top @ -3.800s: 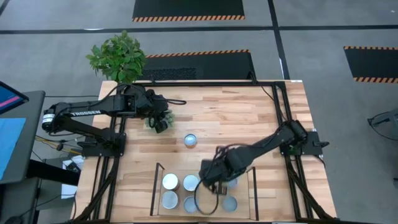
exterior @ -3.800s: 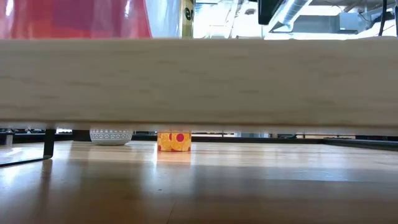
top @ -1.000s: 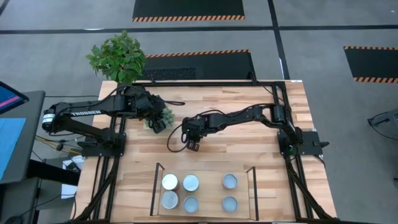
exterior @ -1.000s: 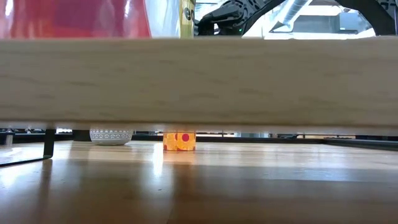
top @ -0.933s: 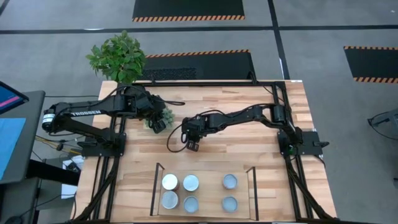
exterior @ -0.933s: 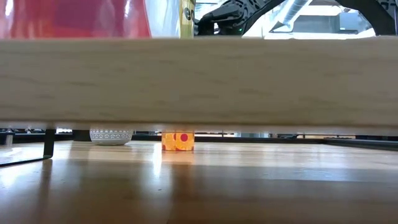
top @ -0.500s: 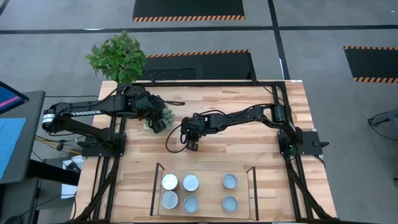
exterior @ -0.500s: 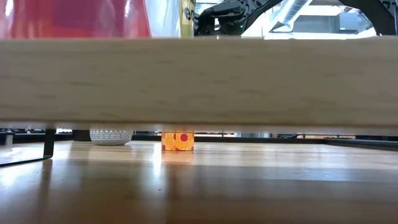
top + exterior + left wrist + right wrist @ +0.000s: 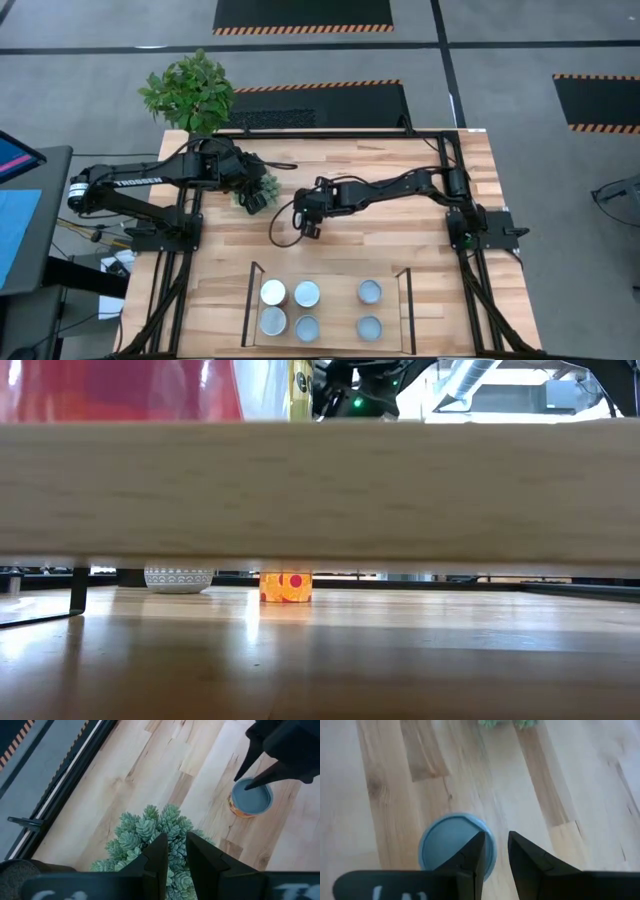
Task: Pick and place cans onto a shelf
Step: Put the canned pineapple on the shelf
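One can with a blue-grey top and a yellow label stands alone on the tabletop, also in the low view. My right gripper hangs just above it, pointing down at a slant, open by a narrow gap with nothing between its fingers. In the high view this gripper hides the can. The shelf lies near the table's front edge, and several cans stand on it, one of them white-topped. My left gripper waits over a small succulent at the far left, its fingers a little apart. My right gripper has one fingertip over the edge of the can's top, coming from above at a slant. Whether it touches the top, I cannot tell. The can stands upright on the table.
The small succulent in a white pot sits under my left gripper. A big leafy plant stands off the far left corner. The shelf's dark brackets rise at its two sides. Bare wood lies between the shelf and the lone can.
My right gripper has moved across from over the shelf and come down to just above the lone can and rolled slightly at the wrist. The gap between its fingers is unchanged. The can stays upright on the table.
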Robot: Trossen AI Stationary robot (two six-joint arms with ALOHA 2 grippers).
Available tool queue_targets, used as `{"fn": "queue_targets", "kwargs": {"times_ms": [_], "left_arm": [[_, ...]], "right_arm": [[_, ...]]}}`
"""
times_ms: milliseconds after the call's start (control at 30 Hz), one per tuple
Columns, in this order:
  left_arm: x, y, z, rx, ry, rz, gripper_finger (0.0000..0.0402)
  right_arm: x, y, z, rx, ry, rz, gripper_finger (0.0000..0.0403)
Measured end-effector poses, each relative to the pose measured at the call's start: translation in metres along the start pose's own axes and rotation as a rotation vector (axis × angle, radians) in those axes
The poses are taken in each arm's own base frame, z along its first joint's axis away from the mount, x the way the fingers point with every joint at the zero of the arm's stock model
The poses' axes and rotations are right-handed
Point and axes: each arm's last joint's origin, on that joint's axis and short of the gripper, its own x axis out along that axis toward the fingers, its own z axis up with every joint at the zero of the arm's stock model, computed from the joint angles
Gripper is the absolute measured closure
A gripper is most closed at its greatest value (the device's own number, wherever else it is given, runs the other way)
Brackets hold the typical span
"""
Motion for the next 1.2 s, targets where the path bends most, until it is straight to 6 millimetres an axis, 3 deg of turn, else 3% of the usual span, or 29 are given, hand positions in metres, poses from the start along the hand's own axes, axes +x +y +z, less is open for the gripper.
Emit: {"fn": "queue_targets", "kwargs": {"times_ms": [400,633,867,1200], "left_arm": [[0.000,0.000,0.000,0.027,-0.001,0.008,0.0343],[0.000,0.000,0.000,0.027,-0.002,0.008,0.0343],[0.000,0.000,0.000,0.027,-0.003,0.008,0.0343],[0.000,0.000,0.000,0.026,-0.002,0.007,0.0343]], "right_arm": [[-0.003,-0.014,-0.002,0.015,0.054,-0.029,0.0296],[-0.010,-0.032,0.005,0.010,0.036,0.123,0.0296],[-0.003,-0.030,-0.001,-0.023,0.081,0.180,0.0296],[-0.002,-0.035,0.006,-0.007,0.019,0.172,0.0296]]}}
